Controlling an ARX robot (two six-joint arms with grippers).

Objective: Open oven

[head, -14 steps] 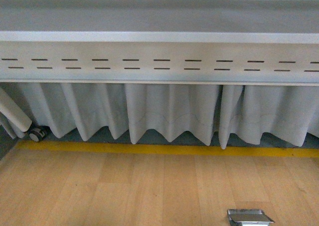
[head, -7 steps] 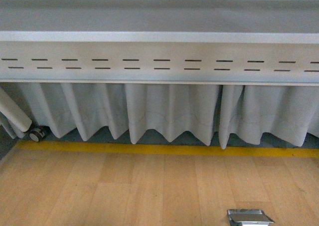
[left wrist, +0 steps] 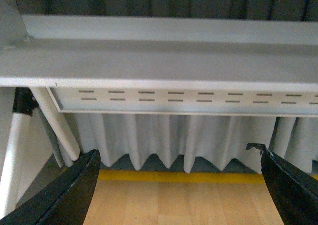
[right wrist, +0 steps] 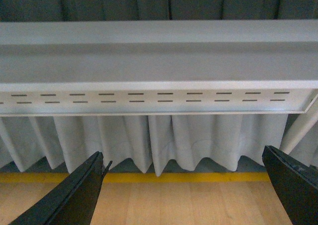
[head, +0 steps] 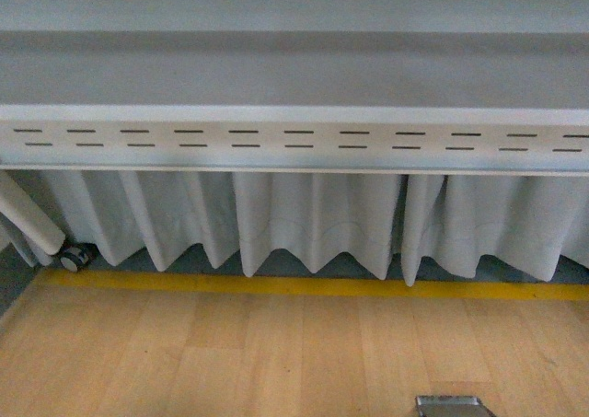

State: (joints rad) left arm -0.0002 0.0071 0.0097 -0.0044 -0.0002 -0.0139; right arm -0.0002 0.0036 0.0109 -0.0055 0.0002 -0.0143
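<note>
Three views, and none of them held the oven; where it stood could not be told.

In the front view, the slotted rail (head: 294, 145) sat lower in frame than half a second before. More of the grey ledge (head: 294, 67) showed at 12 o'clock, and the metal plate (head: 449, 406) at 5 o'clock had slid almost off the edge. I judged that the camera was lifting its gaze in search, so the task had barely begun. A pleated curtain (head: 313, 219) hung under the rail, above a yellow line (head: 304, 286) and wooden floor (head: 230, 362), with a caster (head: 72, 258) at 8 o'clock.

In the left wrist view, the left gripper (left wrist: 175, 153) was spread wide and empty, with a white leg (left wrist: 54, 120) at 9 o'clock.

In the right wrist view, the right gripper (right wrist: 184, 155) was likewise wide and empty, facing the same rail and curtain. The ledge probably hid whatever stood above it.
</note>
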